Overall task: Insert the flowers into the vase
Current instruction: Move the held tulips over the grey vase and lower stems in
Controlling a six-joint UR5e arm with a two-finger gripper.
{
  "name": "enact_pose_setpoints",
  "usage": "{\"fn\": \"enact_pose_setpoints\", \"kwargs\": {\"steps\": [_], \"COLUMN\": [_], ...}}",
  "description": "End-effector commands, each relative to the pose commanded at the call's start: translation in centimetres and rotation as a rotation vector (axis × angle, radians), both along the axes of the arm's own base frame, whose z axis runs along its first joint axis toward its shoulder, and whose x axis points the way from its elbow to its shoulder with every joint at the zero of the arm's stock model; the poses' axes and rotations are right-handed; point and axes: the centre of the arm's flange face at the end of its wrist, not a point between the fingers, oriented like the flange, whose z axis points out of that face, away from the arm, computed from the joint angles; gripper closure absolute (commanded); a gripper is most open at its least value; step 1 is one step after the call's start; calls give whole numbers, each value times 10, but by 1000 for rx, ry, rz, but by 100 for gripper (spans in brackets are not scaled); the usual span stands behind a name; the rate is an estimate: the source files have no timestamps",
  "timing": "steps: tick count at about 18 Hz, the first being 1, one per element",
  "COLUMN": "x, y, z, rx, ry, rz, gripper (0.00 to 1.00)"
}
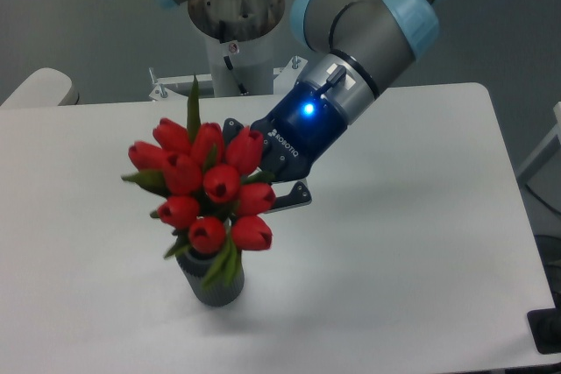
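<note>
Where it stands: gripper point(248, 183) clamped on the flowers point(203, 185), its fingers mostly hidden behind the blooms.
Flowers: held right above the vase point(213, 279), covering its mouth.
Vase: upright on the white table point(412, 251), near the front edge.
Room: grey floor beyond; arm's pedestal point(235, 50) behind the table.
</note>
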Motion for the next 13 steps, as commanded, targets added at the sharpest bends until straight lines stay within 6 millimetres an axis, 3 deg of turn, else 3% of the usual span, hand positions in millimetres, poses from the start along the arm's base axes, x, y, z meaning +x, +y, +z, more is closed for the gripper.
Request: {"fn": "enact_pose_setpoints", "kwargs": {"steps": [8, 13], "x": [26, 30], "y": [0, -4], "z": [-36, -41], "rx": [42, 40], "ry": [46, 40], "rz": [-57, -58], "gripper": [82, 82]}}
